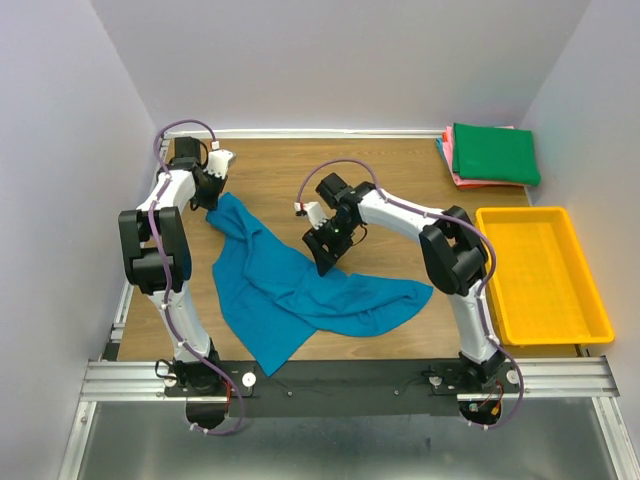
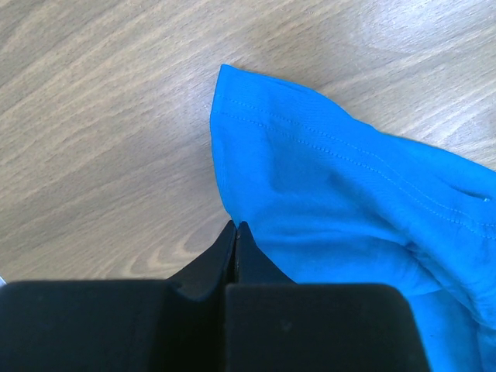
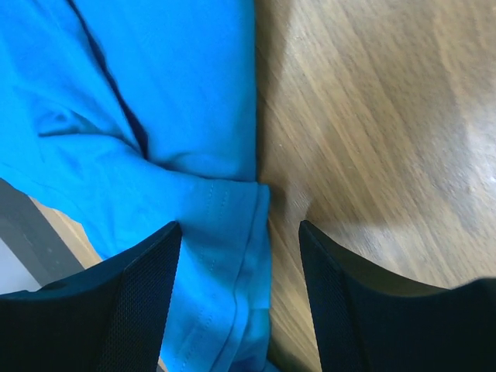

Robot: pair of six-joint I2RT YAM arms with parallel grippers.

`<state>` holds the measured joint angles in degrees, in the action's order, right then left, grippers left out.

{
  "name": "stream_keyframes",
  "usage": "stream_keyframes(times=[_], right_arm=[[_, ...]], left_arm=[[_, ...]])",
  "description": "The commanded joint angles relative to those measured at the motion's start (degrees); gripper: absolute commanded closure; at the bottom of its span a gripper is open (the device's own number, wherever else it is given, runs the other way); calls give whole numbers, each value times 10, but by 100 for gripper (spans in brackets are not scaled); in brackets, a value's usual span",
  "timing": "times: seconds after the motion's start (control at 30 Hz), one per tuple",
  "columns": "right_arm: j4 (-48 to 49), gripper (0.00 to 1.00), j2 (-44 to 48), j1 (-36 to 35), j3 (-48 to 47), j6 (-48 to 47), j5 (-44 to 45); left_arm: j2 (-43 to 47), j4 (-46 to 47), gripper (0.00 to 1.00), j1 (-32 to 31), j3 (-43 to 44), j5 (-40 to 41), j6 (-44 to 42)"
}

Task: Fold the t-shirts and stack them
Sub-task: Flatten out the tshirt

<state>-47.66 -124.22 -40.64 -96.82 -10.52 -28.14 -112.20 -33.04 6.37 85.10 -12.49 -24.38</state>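
Here, the teal shirt (image 1: 300, 290) lies rumpled and unfolded on the table (image 1: 270, 170), spanning the ground between the two grippers. The left gripper (image 1: 210, 193) is closed tip to tip. In its wrist view the cloth's edge runs straight into the meeting jaws, and a stitched hem corner lies flat on the wood just ahead of them. The cloth appears pinched there, most likely to anchor that corner so the shirt can be drawn out flat.

The right gripper (image 3: 239, 226) stands wide and holds nothing. Its jaws straddle a hemmed edge of the shirt, with one finger (image 3: 139, 294) over cloth, the other over bare wood, and the hem between them. This placement suits taking a second hold on the garment's border. The gripper is now closing.

Well off to the right gripper's outer side, at the table's far corner, sits the stack (image 1: 495, 155), a green shirt on pink ones. It is folded square and serves as the destination for this garment. The yellow tray (image 1: 545, 211) lies beside that arm and takes no part in the work. By judgement, the step in hand is spreading the shirt flat, and folding is not yet begun.
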Motion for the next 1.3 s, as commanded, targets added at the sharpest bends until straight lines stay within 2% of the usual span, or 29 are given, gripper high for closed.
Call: stream_keyframes(times=[0.0,0.1,0.17,0.23,0.43,0.53,0.7,0.83,0.9,0.93,1.03,1.1,1.2,1.27], right_arm=[[-8,30,-22,-1,-4,-3,-64],[-9,38,-21,-1,-11,-4,-100],[-9,51,-11,-1,-14,-5,-101],[-12,58,19,0,-13,-6,-94],[-24,69,74,-5,-7,-7,-141],[-27,69,90,-32,12,-8,-152],[-26,69,122,-105,85,-33,-111],[-37,57,147,-172,145,-77,-80],[-45,51,163,-178,164,-93,-74],[-46,45,179,-178,174,-100,-69],[-41,38,196,-178,165,-95,-37],[-26,38,193,-177,153,-81,-18],[4,44,181,-178,137,-42,-11],[18,54,172,-192,139,-18,-10]], left_arm=[[-11,0,100,1,-4,-17,1],[-9,-1,100,2,-4,-13,-1],[-8,-2,100,2,-3,-11,-1],[-9,-3,100,3,0,-11,-2],[-12,-3,100,4,2,-16,-1],[-11,-3,100,3,2,-15,-1],[-11,-4,100,3,2,-14,-1],[-8,-8,100,4,3,-12,-4],[-5,-9,100,3,3,-10,-6],[-5,-9,100,5,2,-10,-7],[-7,-10,100,4,4,-10,-5],[-11,-10,100,4,5,-12,-2],[-12,-10,100,5,8,-15,0],[-9,-12,100,4,7,-12,-2]])
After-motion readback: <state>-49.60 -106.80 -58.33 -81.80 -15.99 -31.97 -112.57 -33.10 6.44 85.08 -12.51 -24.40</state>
